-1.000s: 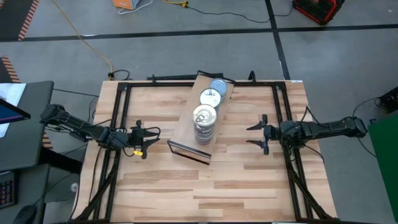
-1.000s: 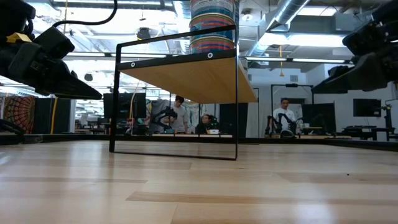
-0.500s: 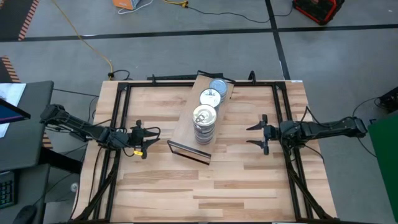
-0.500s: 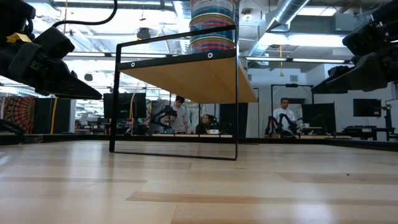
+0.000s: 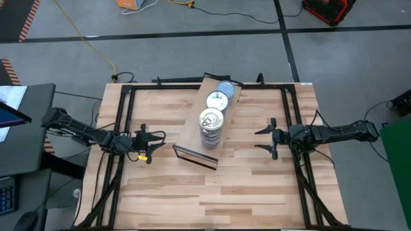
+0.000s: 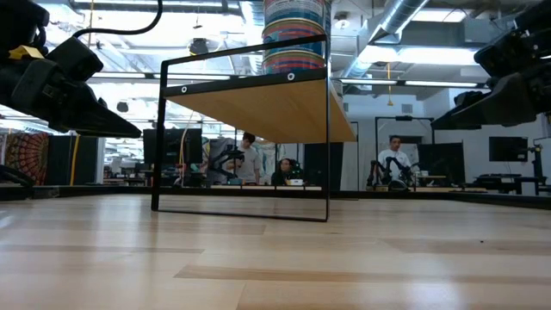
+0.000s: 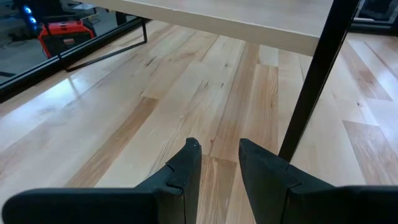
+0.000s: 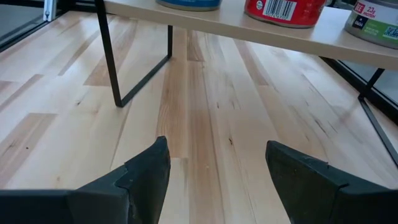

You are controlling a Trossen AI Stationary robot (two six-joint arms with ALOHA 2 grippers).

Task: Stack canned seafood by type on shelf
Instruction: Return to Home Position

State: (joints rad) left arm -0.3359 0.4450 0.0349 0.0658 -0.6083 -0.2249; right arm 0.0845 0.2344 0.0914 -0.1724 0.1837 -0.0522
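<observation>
The shelf (image 5: 191,133), a light-wood board on a thin black frame, stands slantwise mid-table. On it stand three piles of cans. A tall stack (image 5: 210,126) with a pale gold lid is nearest its dark front edge. A shorter pile (image 5: 218,100) sits behind it. A blue-grey topped one (image 5: 226,88) is at the far end. The low view shows the tall stack (image 6: 295,34) on the board (image 6: 258,108). My left gripper (image 5: 154,141) hovers left of the shelf, open by a narrow gap (image 7: 217,152). My right gripper (image 5: 263,140) hovers right of it, open wide (image 8: 217,155).
The shelf's black leg (image 7: 314,81) stands close ahead of my left gripper. The right wrist view shows blue, red (image 8: 283,9) and green-labelled cans on the board above bare tabletop. Black rails (image 5: 122,122) run along the table's sides. People sit in the room beyond.
</observation>
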